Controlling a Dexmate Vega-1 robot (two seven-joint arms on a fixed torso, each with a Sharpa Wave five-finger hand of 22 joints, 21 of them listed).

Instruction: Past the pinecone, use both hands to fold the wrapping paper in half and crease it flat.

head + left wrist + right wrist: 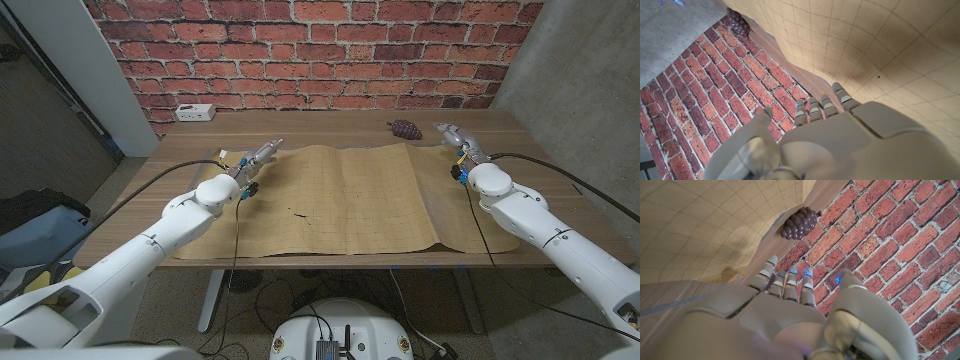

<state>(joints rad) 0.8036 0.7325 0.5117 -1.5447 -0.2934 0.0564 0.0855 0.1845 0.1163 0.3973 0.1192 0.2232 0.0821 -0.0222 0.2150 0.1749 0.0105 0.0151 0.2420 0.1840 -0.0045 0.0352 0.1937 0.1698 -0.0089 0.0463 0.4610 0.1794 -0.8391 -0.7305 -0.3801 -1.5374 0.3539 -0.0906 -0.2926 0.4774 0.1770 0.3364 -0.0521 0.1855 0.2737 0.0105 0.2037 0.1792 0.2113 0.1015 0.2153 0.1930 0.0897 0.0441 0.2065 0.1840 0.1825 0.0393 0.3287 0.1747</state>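
The wrapping paper lay unfolded, pinecone beyond it; left hand and right hand held nothing, fingers extended. Advised gripping both far corners evenly; keep edges aligned.

Probably a lab: bare brick wall, concrete panels, cables under the wooden table.

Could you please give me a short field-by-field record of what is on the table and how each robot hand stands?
table: wooden, in front of a brick wall
wrapping paper: tan, gridded, spread open, unfolded
pinecone: dark, past the paper's far edge, right of centre
white box: far left of table
left robot hand: at the paper's far left corner, fingers extended, holding nothing
right robot hand: at the paper's far right corner, holding nothing
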